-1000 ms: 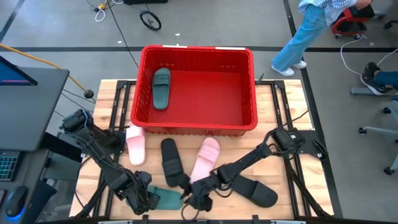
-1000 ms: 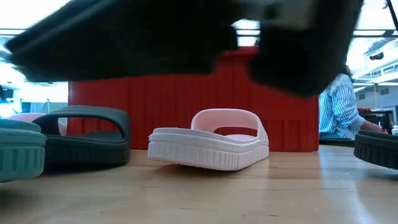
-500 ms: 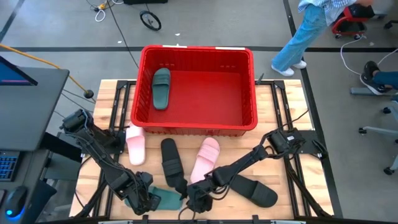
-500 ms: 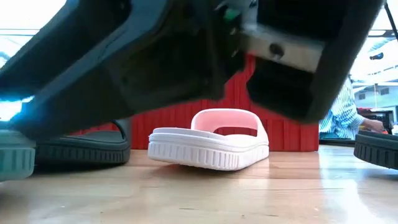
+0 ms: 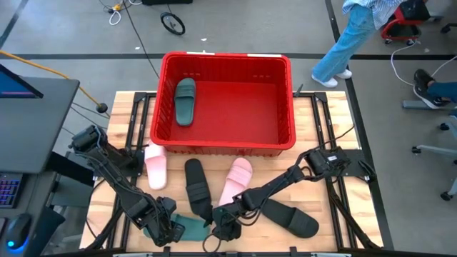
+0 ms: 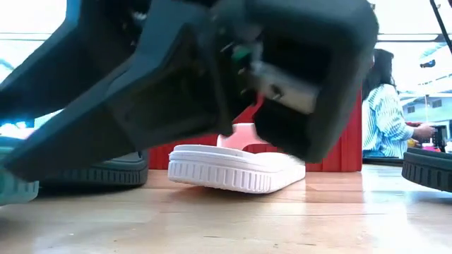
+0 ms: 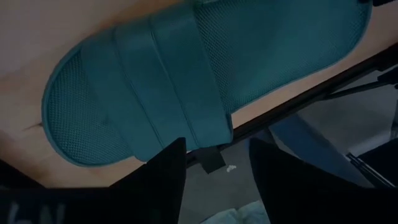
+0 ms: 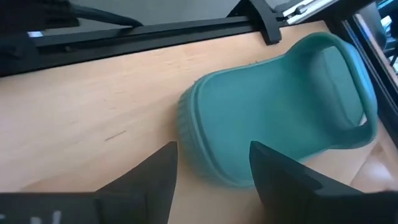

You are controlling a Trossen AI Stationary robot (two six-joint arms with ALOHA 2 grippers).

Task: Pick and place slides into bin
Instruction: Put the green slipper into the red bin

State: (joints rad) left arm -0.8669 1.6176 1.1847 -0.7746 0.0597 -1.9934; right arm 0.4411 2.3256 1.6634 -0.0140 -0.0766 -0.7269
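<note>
My right gripper (image 5: 223, 227) is low at the table's near edge with its fingers (image 8: 283, 171) spread apart and nothing between them, the heel end of a dark green slide (image 8: 280, 124) lying just ahead of the tips. My left gripper (image 5: 166, 229) is open too, beside that same slide on its other side, over its strap. Outward lie a black slide (image 5: 196, 187), a pale pink slide (image 5: 235, 182), another black (image 5: 289, 218) and another pink one (image 5: 156, 165), and beyond them the red bin (image 5: 285, 68) holding the second green slide (image 5: 185, 101).
</note>
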